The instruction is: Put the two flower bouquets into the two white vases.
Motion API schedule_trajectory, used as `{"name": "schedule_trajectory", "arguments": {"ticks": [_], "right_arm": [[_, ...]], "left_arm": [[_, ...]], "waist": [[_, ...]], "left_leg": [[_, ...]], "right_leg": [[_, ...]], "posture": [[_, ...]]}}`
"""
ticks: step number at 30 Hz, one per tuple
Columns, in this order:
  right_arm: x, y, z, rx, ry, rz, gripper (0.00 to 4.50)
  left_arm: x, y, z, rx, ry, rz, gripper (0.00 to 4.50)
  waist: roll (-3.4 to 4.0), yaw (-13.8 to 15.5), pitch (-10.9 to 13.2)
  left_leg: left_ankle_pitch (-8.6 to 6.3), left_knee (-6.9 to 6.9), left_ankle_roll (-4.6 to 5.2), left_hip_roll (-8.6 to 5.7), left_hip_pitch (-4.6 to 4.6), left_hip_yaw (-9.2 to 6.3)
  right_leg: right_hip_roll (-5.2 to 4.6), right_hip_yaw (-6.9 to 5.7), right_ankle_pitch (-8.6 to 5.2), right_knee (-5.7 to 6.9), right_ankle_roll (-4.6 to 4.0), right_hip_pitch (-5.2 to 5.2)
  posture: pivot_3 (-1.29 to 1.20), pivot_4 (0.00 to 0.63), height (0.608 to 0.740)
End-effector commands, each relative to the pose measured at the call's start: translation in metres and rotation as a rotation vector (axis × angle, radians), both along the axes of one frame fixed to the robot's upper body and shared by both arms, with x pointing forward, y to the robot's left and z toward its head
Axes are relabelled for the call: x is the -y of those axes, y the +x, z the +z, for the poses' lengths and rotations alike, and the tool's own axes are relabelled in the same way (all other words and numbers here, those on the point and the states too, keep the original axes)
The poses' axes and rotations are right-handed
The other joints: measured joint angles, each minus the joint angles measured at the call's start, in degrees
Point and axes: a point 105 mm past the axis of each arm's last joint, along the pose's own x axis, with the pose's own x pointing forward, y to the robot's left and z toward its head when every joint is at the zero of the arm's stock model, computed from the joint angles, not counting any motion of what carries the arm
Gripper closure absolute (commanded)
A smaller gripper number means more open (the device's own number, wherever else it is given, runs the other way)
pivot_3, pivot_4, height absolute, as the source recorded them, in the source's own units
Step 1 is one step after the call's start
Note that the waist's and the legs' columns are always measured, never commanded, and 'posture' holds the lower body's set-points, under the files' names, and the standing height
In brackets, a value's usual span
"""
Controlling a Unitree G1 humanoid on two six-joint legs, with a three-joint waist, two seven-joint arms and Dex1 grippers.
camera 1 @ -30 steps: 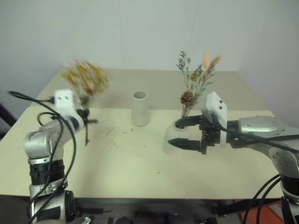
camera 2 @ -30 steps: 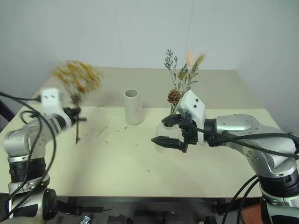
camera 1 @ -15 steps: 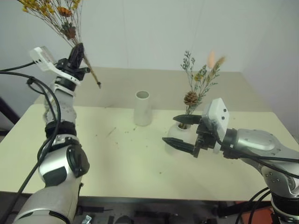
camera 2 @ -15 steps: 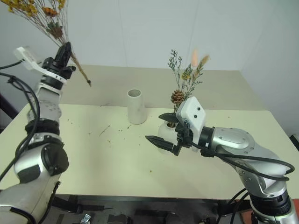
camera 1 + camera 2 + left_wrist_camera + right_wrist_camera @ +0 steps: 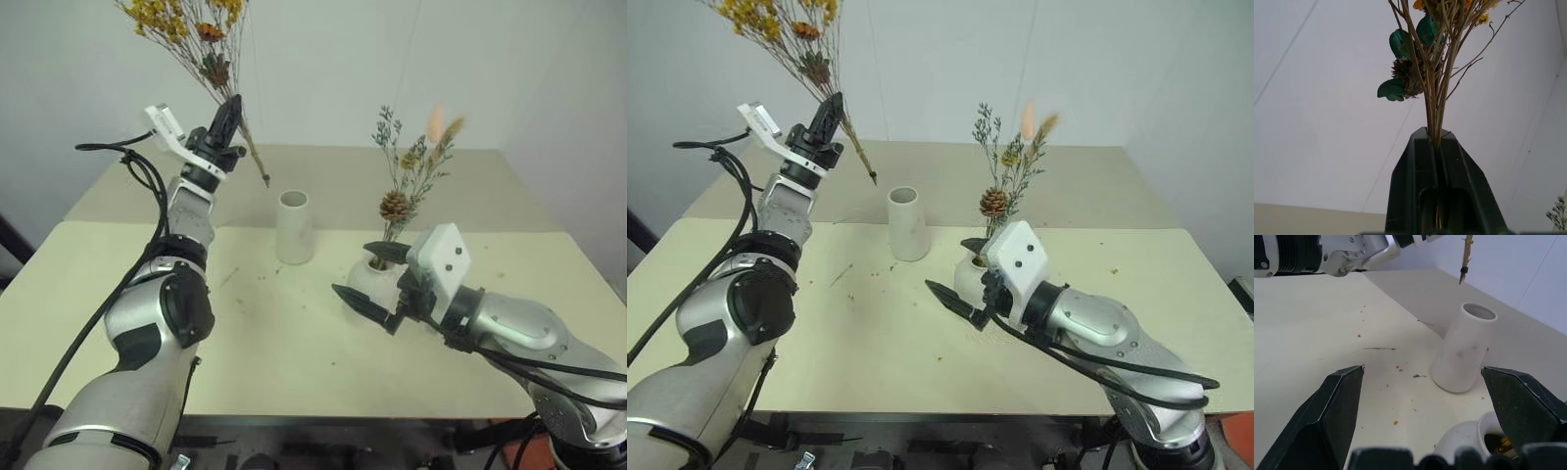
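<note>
A: Setting: pale cream table (image 5: 294, 333) against a plain white wall, a light scatter of dried crumbs around its middle. Starting at the table's left side?

B: Left gripper (image 5: 231, 110) is raised high above the far-left part of the table, fingers clenched on the stems of the yellow-orange bouquet (image 5: 186, 24). Blossoms point up and away; the cut stem ends (image 5: 263, 179) trail down toward the table's centre. In the left wrist view the stems pass between the closed black fingers (image 5: 1415, 171).

A: Target for that bunch?

B: The tall cylinder vase (image 5: 294, 227), upright near the table's centre toward the far edge, mouth empty. Key relation: the stem ends hang above the vase and just to its left, not over the mouth. The bouquet's long axis is slanted, not vertical. My judgement: the stems need swinging nearer upright and shifting right before lowering. The left arm is clearly the one to do it.

A: Arm pose?

B: Left forearm reaches up steeply, wrist cocked so the gripper aims up and inward.

A: And rightward?

B: The squat vase (image 5: 372, 279) stands right of centre, holding the sprig bouquet (image 5: 411, 166) with its brown cone and pink plume. Right gripper (image 5: 377, 276) sits level beside it, fingers spread wide, holding nothing; whether a finger touches the vase I cannot tell.
</note>
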Motion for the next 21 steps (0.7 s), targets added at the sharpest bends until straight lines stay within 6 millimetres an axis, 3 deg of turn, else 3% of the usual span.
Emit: {"name": "schedule_trajectory", "arguments": {"ticks": [1, 11, 21], "right_arm": [[0.005, -0.009, 0.007, 0.040, 0.008, -0.042, 0.00], [0.008, -0.017, 0.007, 0.038, 0.009, -0.090, 0.00], [0.012, -0.024, 0.007, 0.023, 0.012, -0.097, 0.00]], "left_arm": [[0.008, -0.005, 0.024, 0.072, -0.009, -0.013, 4.47], [0.023, -0.003, 0.011, 0.062, 0.034, -0.026, 4.47], [0.038, 0.001, -0.021, 0.006, 0.160, -0.019, 4.47]], "waist": [[0.00, 0.04, 0.00], [0.00, -0.04, 0.00], [0.00, 0.05, 0.00]], "left_leg": [[0.00, 0.00, 0.00, 0.00, 0.00, 0.00], [0.00, 0.00, 0.00, 0.00, 0.03, 0.00], [0.00, 0.00, 0.00, -0.01, 0.06, 0.00]], "right_leg": [[0.00, 0.00, 0.00, 0.00, 0.00, 0.00], [0.00, 0.01, 0.00, 0.02, 0.00, 0.02], [0.00, 0.01, 0.00, 0.04, 0.00, 0.04]], "posture": [[0.00, 0.150, 0.740], [0.00, 0.150, 0.740], [0.00, 0.150, 0.740]]}}
